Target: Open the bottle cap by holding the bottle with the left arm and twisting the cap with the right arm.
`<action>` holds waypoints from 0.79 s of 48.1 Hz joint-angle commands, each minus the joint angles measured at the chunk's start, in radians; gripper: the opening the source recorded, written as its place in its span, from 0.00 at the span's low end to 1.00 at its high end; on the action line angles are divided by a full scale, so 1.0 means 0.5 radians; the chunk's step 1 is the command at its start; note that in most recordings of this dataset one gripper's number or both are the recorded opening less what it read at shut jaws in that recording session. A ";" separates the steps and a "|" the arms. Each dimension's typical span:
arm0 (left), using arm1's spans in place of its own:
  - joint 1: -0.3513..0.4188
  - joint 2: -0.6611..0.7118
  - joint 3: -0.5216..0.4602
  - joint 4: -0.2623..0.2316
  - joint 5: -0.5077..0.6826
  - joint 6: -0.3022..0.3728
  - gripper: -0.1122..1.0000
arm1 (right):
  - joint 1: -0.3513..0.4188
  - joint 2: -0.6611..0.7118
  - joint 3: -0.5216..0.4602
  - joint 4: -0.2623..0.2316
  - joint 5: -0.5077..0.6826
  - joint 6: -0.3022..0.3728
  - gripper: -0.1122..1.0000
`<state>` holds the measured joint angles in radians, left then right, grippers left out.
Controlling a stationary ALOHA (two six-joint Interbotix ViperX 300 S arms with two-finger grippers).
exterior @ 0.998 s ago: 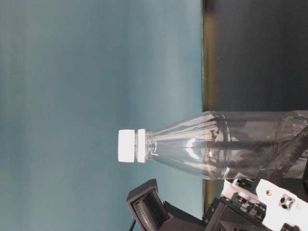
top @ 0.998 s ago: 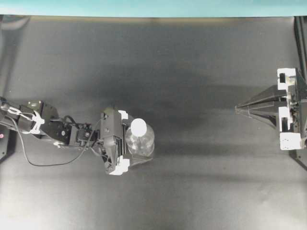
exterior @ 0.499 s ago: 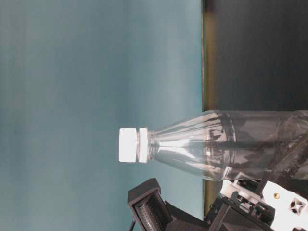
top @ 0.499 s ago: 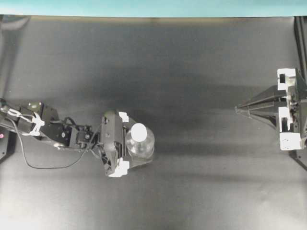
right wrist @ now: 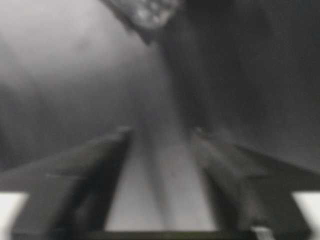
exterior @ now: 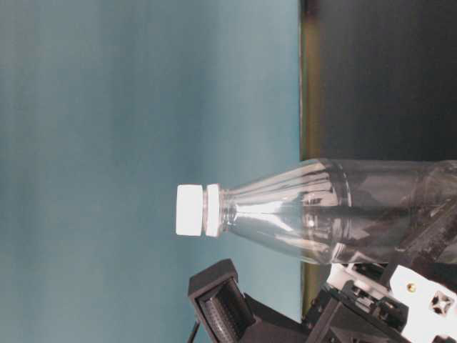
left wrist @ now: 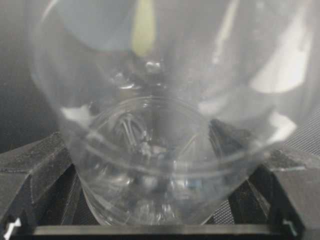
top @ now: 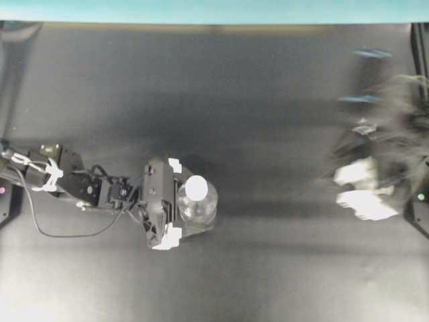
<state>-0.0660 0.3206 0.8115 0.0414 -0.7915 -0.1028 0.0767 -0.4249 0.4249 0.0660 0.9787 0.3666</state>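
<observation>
Since a second ago my right arm (top: 379, 171) has left its parked pose at the right edge of the table and is swinging; in the overhead view it is only a blur of black and white, and its fingers, which were pressed to a point, now show in the right wrist view with a gap of bare table between them. How wide they stand I cannot tell through the blur. My left arm (top: 74, 184) has barely shifted.

The bottle (top: 196, 203) stands upright a little left of the table's middle, its long axis vertical, the bottle cap (top: 195, 187) on top and facing straight up at the overhead camera. My left gripper (top: 175, 199) comes in from the left and brackets the lower body; the left wrist view shows the clear base seated between both fingers, which look to be against its sides, so I judge it held.

The move ahead turns on this: the cap lies well to the left of my right gripper (top: 362, 188), and high above the table. I must cross over and come down on it from above. The dark table (top: 281, 100) between is bare; only my left gripper crowds the bottle's left side.
</observation>
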 commanded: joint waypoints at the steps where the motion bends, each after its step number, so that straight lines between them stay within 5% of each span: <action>1: -0.006 -0.006 -0.031 0.006 -0.006 0.000 0.90 | 0.046 0.144 -0.249 -0.003 0.095 -0.025 0.70; 6: -0.003 -0.006 -0.037 0.006 -0.006 0.000 0.90 | 0.064 0.331 -0.463 -0.012 0.144 -0.129 0.85; 13: -0.003 -0.006 -0.049 0.006 -0.006 0.000 0.90 | 0.067 0.561 -0.727 -0.012 0.187 -0.273 0.81; 21: -0.003 -0.006 -0.046 0.006 -0.006 0.000 0.90 | 0.043 0.853 -1.080 -0.009 0.356 -0.267 0.81; 38: -0.012 -0.006 -0.046 0.006 -0.006 -0.003 0.90 | 0.015 1.276 -1.611 0.015 0.715 0.117 0.81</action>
<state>-0.0660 0.3206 0.7992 0.0414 -0.7915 -0.1028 0.0859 0.1917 -0.3344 0.0660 1.3208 0.3804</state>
